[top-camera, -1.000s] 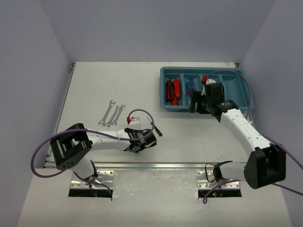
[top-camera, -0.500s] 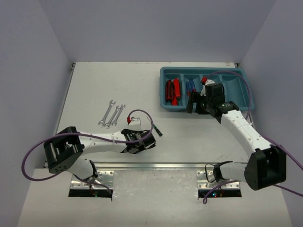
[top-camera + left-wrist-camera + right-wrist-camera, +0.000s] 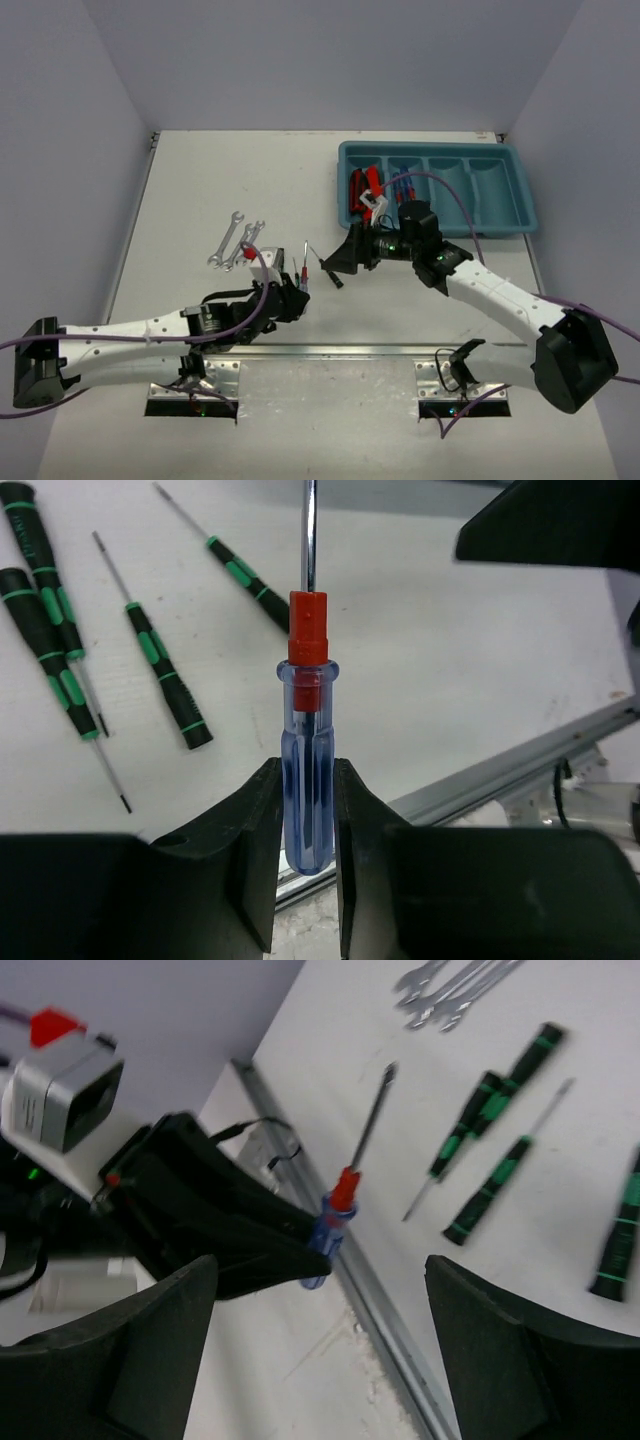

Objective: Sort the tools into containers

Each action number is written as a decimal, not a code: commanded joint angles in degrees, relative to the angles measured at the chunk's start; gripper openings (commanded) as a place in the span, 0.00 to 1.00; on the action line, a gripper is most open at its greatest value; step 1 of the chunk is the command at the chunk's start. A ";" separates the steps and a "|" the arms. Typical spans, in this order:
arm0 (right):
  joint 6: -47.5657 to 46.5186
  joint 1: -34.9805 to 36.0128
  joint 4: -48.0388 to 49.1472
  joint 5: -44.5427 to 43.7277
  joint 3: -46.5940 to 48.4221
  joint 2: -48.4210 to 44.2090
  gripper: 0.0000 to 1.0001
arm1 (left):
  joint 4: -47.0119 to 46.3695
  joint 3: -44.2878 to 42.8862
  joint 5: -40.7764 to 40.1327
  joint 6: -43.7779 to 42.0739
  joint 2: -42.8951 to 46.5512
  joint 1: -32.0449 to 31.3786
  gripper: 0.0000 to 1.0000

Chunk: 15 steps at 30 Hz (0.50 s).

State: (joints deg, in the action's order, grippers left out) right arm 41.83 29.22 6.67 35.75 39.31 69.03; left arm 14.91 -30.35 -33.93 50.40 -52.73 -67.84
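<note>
My left gripper (image 3: 305, 780) pinches the blue-handled screwdriver (image 3: 308, 730) by its handle, with the red collar and steel shaft pointing away from me. Black screwdrivers with green marks (image 3: 160, 675) lie scattered on the table (image 3: 250, 170) just beyond, and the silver wrenches (image 3: 235, 240) are near them. My right gripper (image 3: 320, 1265), jaws spread wide and holding nothing, hangs facing the left one, between it and the teal tray (image 3: 435, 150).
</note>
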 commanded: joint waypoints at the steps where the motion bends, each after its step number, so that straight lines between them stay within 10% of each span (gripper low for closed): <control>1: 5.88 8.29 13.54 0.66 -2.22 -1.00 0.73 | -23.67 7.74 4.91 -10.57 11.65 -0.62 0.00; 15: 5.21 19.65 15.05 -13.43 0.98 5.59 0.45 | -29.52 9.54 10.05 -13.92 12.54 -0.62 0.00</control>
State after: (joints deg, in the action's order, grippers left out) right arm 47.52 46.99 17.82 28.23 37.19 72.68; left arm -4.08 -20.24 -29.43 37.16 -39.62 -67.73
